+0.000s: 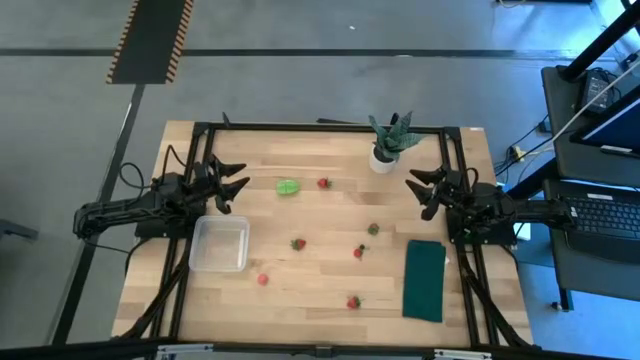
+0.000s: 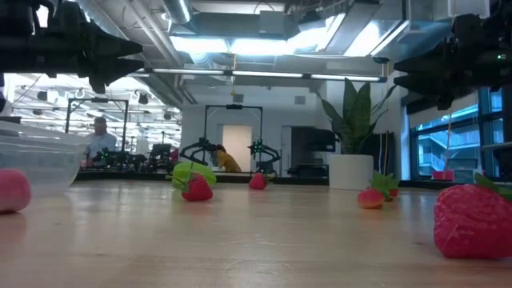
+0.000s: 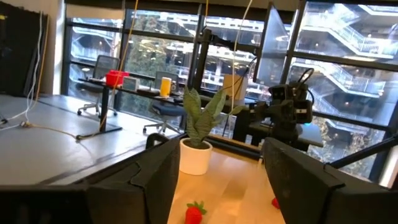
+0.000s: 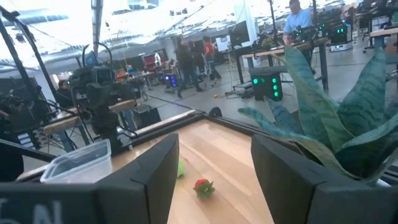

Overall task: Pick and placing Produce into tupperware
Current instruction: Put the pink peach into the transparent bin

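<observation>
The clear square tupperware sits on its base near the table's left side. The produce lies scattered on the wood: a light green leafy piece, a strawberry beside it, an olive-brown round piece, and more strawberries. My left gripper hovers open above the table, just beyond the tupperware's far edge. My right gripper hovers open at the right, near the potted plant. In the right wrist view a strawberry and the tupperware lie ahead of the fingers.
A spiky green plant in a white pot stands at the far edge, close to my right gripper. A dark green rectangular cloth lies flat near the right front corner. A black frame borders the table. People show in the room behind.
</observation>
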You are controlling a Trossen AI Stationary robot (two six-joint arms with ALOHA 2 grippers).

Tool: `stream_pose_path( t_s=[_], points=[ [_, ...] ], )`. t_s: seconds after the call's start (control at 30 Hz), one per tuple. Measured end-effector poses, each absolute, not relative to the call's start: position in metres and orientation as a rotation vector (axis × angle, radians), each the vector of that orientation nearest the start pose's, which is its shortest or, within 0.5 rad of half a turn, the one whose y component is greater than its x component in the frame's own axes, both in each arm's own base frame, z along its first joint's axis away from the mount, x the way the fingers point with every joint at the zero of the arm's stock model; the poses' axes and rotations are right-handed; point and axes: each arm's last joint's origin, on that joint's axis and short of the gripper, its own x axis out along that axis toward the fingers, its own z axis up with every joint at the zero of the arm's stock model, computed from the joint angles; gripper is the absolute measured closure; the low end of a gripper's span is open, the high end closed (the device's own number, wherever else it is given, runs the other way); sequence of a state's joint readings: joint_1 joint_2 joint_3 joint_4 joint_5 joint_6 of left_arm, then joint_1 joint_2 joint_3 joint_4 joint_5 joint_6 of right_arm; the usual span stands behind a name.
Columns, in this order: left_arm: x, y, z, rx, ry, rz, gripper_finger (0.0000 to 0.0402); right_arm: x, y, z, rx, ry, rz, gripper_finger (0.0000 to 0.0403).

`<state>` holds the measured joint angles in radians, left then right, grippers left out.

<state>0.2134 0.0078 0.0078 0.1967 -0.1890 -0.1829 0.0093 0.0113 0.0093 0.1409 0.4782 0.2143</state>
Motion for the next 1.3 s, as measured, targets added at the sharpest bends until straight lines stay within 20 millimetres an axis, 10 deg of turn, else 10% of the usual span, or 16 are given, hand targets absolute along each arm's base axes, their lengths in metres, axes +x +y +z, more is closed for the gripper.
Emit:
stream_pose_path(
  t_s=[0.53, 0.83, 1.3],
  points=[
    [0.09, 0.024, 0.195, -0.172, -0.261, 0.346, 0.0178, 0.094, -0.013, 0.179, 0.258, -0.194, -0.453, 0.0199],
    [0.091, 0.02, 0.263, 0.003, -0.239, 0.236, 0.0178, 0.093, -0.014, 0.179, 0.26, -0.2, -0.516, 0.0199],
    [0.178, -0.004, 0.359, 0.02, 0.306, -0.149, 0.0178, 0.093, -0.015, 0.179, 0.261, -0.201, -0.529, 0.0199]
  ],
)
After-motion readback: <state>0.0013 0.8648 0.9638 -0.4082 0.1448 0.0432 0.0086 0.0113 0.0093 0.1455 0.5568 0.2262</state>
